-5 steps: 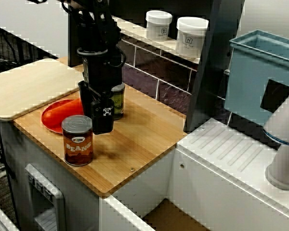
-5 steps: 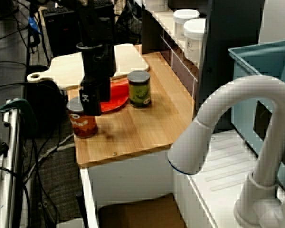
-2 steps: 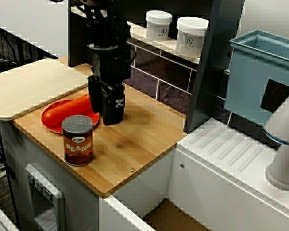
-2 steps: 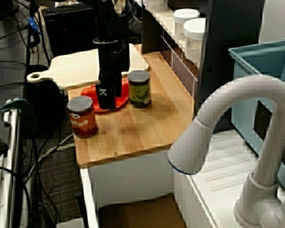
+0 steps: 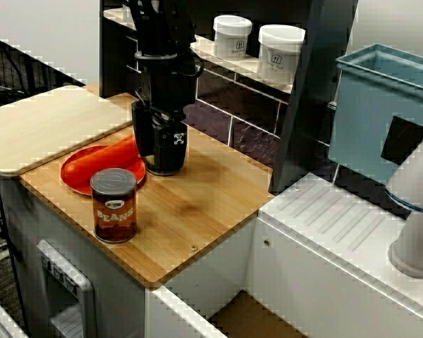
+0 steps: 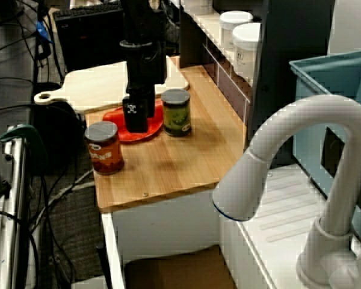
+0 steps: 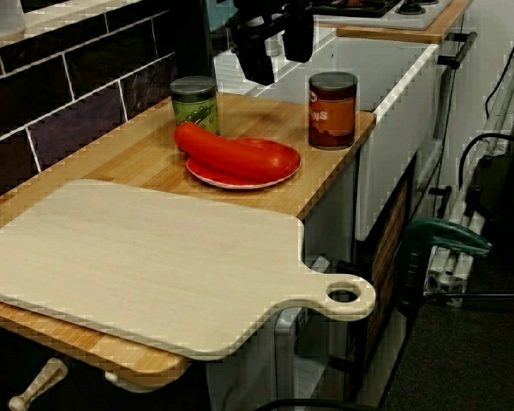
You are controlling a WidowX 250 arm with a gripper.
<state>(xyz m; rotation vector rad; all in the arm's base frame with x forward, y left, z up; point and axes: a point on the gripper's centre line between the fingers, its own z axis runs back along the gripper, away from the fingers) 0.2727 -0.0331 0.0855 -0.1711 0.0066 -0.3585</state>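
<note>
- Beans can [image 6: 104, 149]: upright, well apart from gripper [image 7: 279, 68], out toward front edge of counter [image 6: 168, 162]. Risk: wide sideways sweep could knock it off edge.
- Red plate [image 7: 240, 181] with long red item [image 7: 231, 150]: lay below gripper, a little to one side. Risk: drop there could press rounded item, roll it, tilt plate.
- Gripper: jaws spread wide, nothing held, hung above counter.
- Green can [image 6: 175, 112]: upright, just beside gripper, apparently not touching. Risk: off-centre descent could clip its top and topple it onto plate.
</note>
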